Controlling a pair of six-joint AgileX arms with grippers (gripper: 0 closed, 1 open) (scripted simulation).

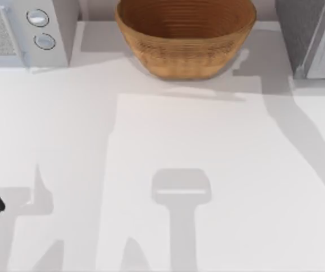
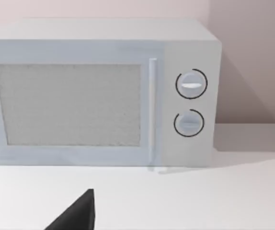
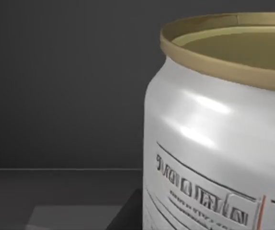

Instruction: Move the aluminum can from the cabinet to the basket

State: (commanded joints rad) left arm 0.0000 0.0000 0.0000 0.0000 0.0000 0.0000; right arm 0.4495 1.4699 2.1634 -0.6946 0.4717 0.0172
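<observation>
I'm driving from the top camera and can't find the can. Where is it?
Observer: The can is right in front of the right wrist camera, standing upright against a dark grey wall.
Child: What's its top like?
Observer: It has a yellowish metal rim, and the side is silver with a red mark.
Child: What does the left wrist camera see?
Observer: The front of the microwave, with a pale mesh door and two round knobs.

Top view overhead; left wrist faces microwave (image 2: 99, 93) front, shared; right wrist close against can (image 3: 214, 139).
</observation>
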